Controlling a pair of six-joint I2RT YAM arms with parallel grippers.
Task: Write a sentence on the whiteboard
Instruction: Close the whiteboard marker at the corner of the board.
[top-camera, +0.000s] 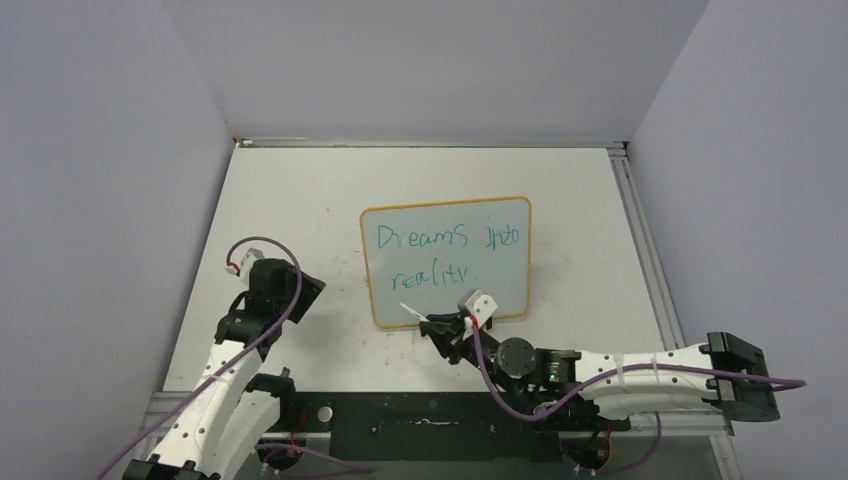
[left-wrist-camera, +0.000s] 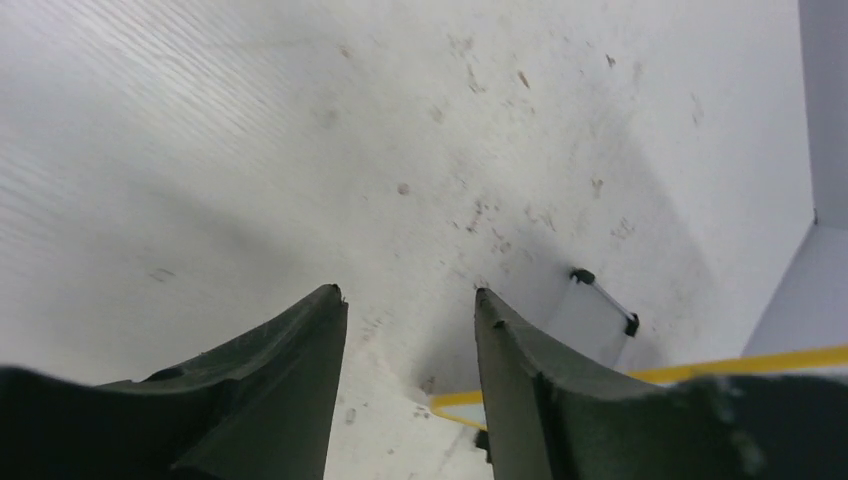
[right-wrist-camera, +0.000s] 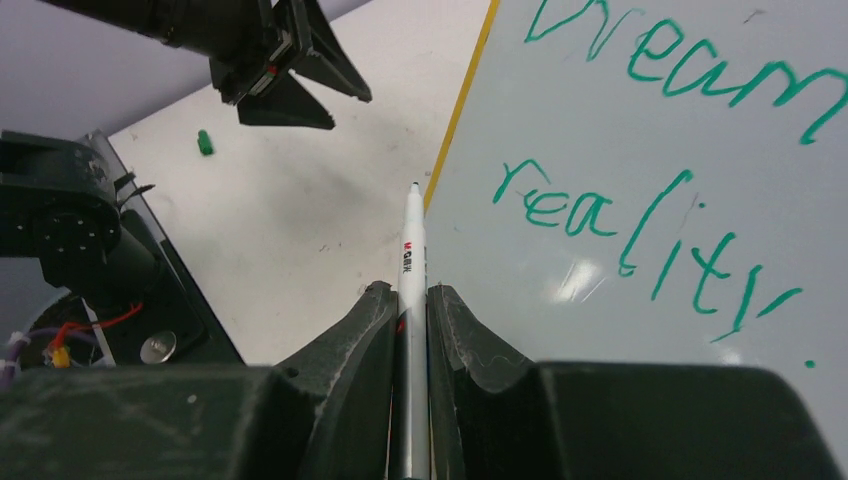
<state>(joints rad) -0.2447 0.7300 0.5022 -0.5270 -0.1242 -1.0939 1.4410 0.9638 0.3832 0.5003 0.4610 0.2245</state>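
Right pincer (right-wrist-camera: 408, 295) clamping white marker (right-wrist-camera: 411, 240) by barrel, tip pointing near frame edge of whiteboard (top-camera: 505, 290). Whiteboard sitting mid-counter (top-camera: 300, 190), sentence (top-camera: 423, 237) showing green, two lines. Left pincer (left-wrist-camera: 408, 292) gaping, empty, beside board's corner. Judging board light, stiff, slick, likely sliding under pressure; bracing at frame edge looking wisest.

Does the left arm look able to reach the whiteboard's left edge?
Likely yes: the open left hand hangs beside the whiteboard, bare table between; right hand and marker sit at its near edge.
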